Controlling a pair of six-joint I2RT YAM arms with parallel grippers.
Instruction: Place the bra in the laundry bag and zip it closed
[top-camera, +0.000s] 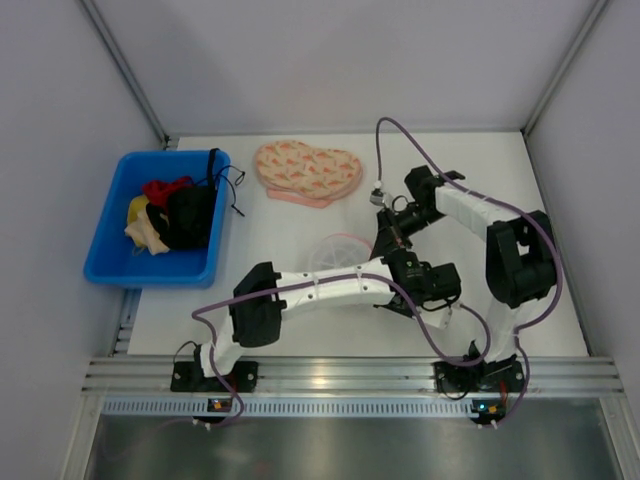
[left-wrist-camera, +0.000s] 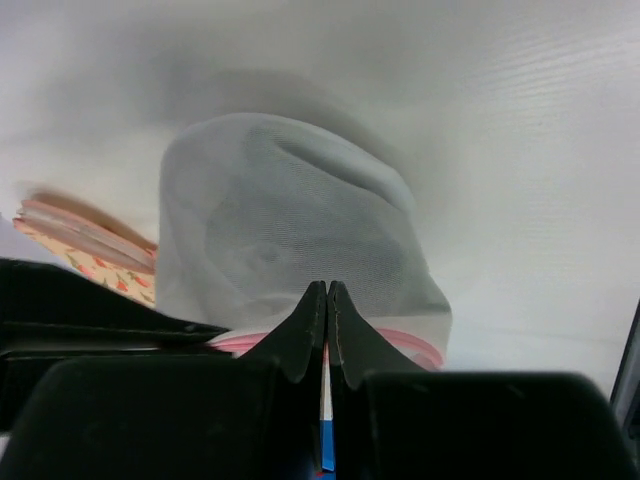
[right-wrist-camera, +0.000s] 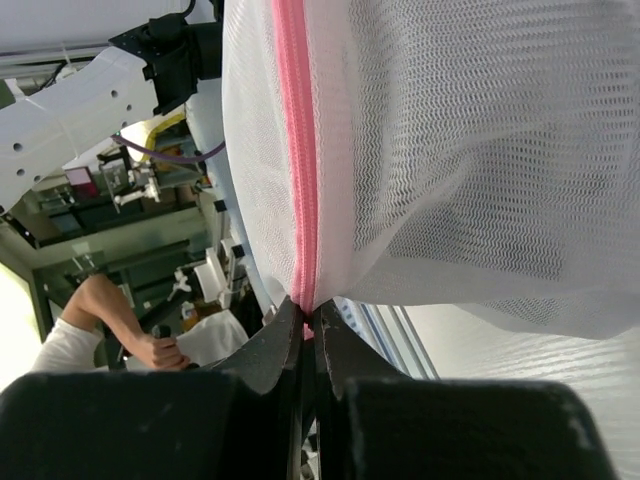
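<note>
Top external view showed the round white mesh laundry bag (top-camera: 340, 252) on the table (top-camera: 270, 228), half hidden by the arms. Left wrist view: the left claw (left-wrist-camera: 327, 292) was shut tight at the bag's pink rim; any hold was unclear. Right wrist view: the right claw (right-wrist-camera: 307, 312) pinched the bag's pink zip.

Bright even light, soft shadows, blurred foreground in wrist views.

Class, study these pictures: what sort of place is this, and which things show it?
Probably a robotics lab test cell: left arm and right arm bolted to a metal rail, plain partition walls around the table, a person among cluttered benches beyond.
</note>
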